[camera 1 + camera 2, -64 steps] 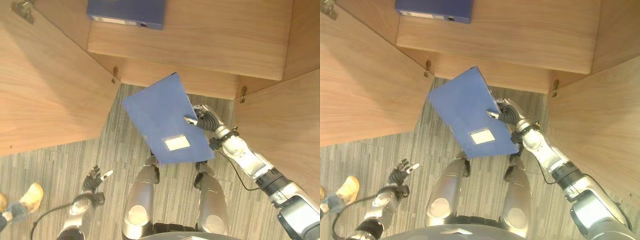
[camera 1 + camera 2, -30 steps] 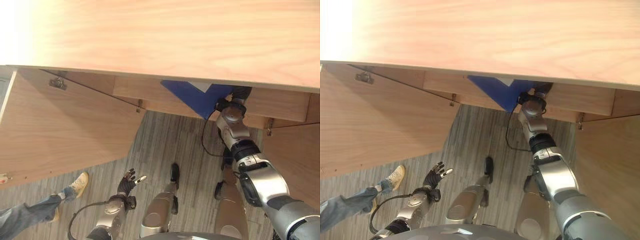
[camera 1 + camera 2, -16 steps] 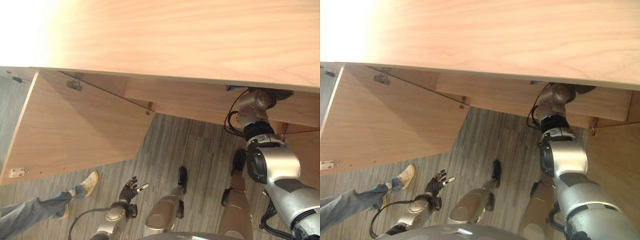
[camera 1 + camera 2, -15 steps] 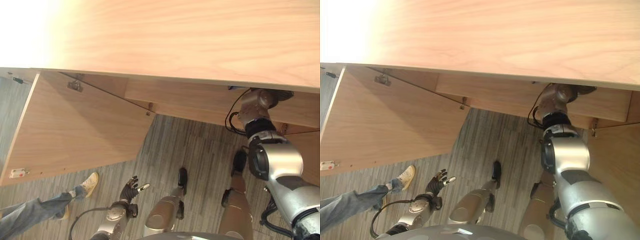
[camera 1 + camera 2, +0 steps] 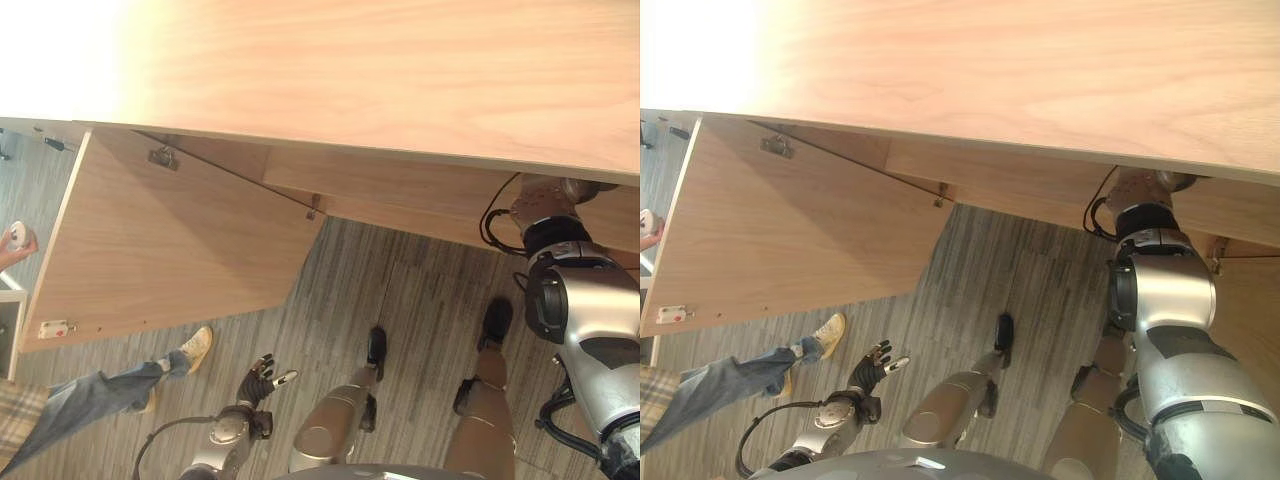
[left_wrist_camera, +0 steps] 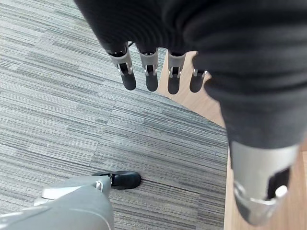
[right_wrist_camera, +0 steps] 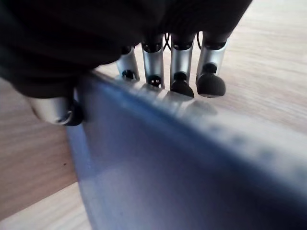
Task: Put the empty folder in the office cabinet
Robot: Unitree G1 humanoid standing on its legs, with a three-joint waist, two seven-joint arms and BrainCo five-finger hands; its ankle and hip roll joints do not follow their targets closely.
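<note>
Folder [image 7: 192,172], blue, sits right under the right hand [image 7: 120,33] in the right wrist view, with pale wood of the office cabinet [image 7: 268,57] beyond and beside it. The silver fingers [image 7: 181,67] come down over the folder's upper edge, their dark tips bent against its far side, while the thumb [image 7: 55,108] lies at its near corner, so the hand is grasping the folder by that edge. Whether the folder's lower edge rests on the wooden shelf cannot be told, as it runs out of view.

From the head views, the right arm [image 5: 575,320] reaches up and its wrist disappears beneath the broad wooden top [image 5: 380,70] of the cabinet; hand and folder are hidden behind that panel. To the arm's left a cabinet door [image 5: 170,245] stands swung open over grey striped carpet [image 5: 420,300], metal hinges showing on its upper edge.

Well apart from the cabinet, low near the floor, the left hand [image 5: 262,376] hangs with fingers spread and relaxed, grasping nothing. Its wrist view shows straight fingers [image 6: 151,72] pointing at the carpet and a strip of wood past them.

Left of that hand, a person's leg in jeans with a tan shoe [image 5: 196,347] stands on the carpet, and a person's hand [image 5: 14,240] holding a small white thing shows beside the door's outer edge.
</note>
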